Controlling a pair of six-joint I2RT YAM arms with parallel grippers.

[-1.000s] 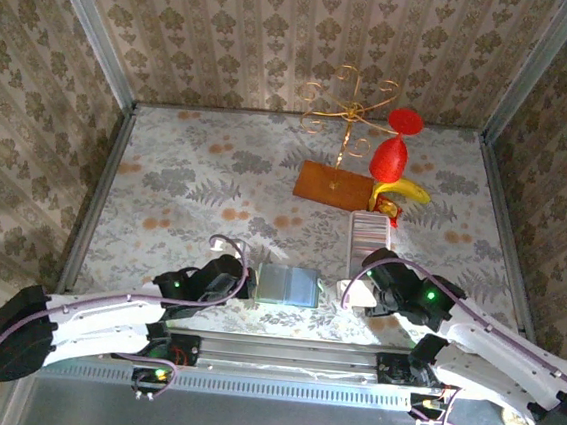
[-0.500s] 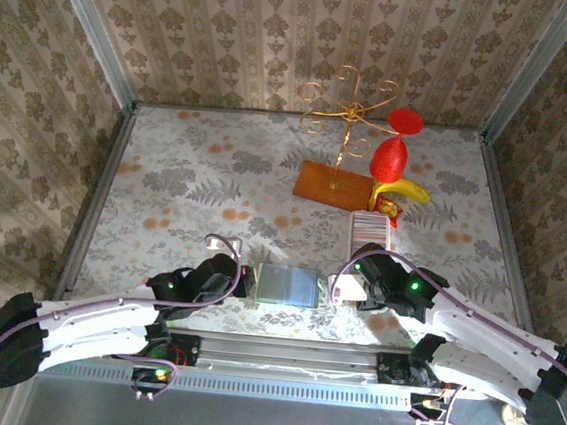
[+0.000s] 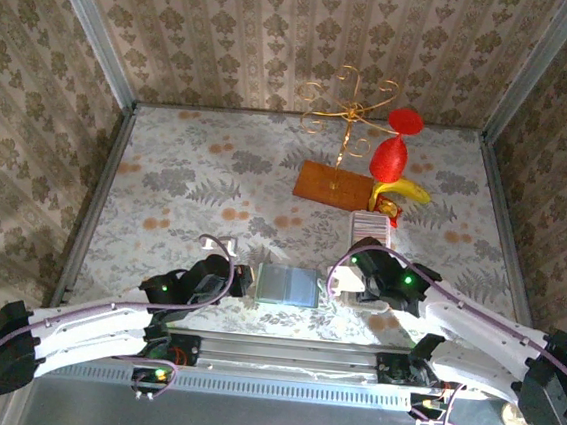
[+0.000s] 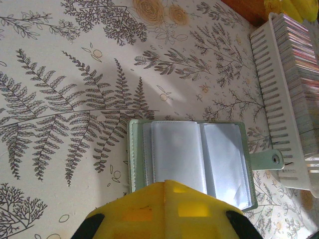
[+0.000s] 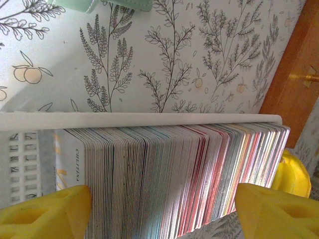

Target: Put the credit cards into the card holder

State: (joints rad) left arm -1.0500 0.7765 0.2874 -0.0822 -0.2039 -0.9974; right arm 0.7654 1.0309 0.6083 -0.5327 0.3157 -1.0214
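The credit cards (image 5: 174, 169) stand on edge, packed in a white ribbed tray (image 5: 124, 119) just right of the open card holder (image 4: 192, 159), near-centre. The right gripper (image 5: 159, 206) straddles the stack, spread wide; it should close on one end card only. The left gripper (image 4: 167, 211), pressed together, sits at the holder's left edge.

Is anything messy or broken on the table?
No, nothing stands out. The card holder lies open and flat on the table, and the credit cards stand in a tidy row inside the white tray. Nothing looks spilled or damaged.
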